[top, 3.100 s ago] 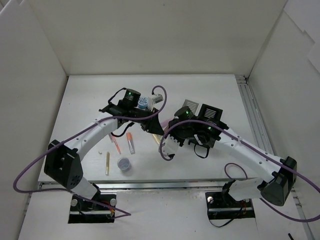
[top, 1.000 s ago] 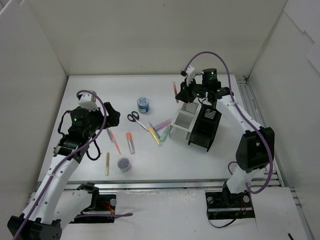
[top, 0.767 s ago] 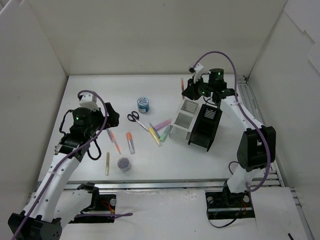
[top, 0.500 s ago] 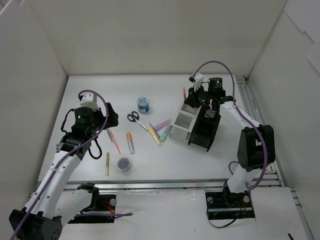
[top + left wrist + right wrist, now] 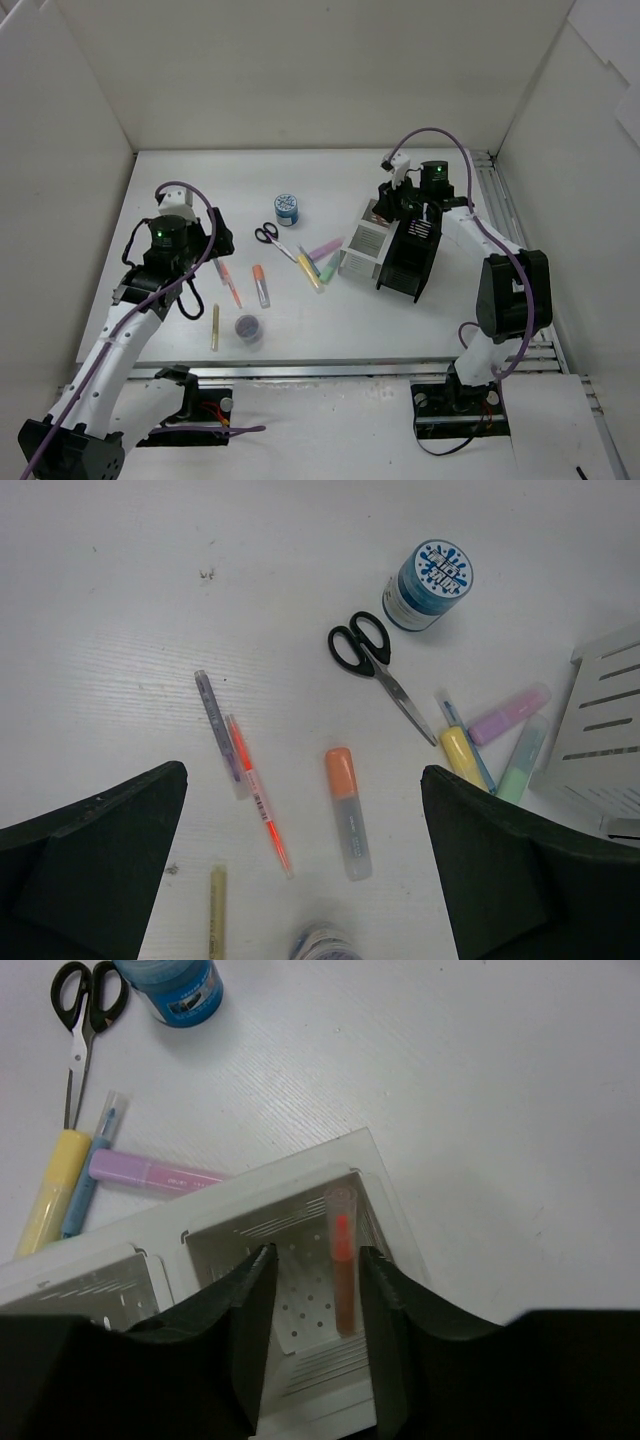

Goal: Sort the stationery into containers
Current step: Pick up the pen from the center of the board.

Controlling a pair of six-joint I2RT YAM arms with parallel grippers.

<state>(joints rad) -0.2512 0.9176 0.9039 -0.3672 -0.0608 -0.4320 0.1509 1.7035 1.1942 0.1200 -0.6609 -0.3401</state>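
Found right claw [image 5: 318,1256] parted over organizer [image 5: 285,1182] on desk's right half, gripping nothing. Noted orange pen [image 5: 342,1260] standing inside far end compartment, between the fingers, just beside one. Noted holder [image 5: 408,262] along organizer's right side. Found left claw [image 5: 302,780] wide apart, empty, above loose pens [image 5: 258,800], scissors [image 5: 372,666] and tin [image 5: 430,583] mid-desk. Noted jar [image 5: 248,327] near front edge.
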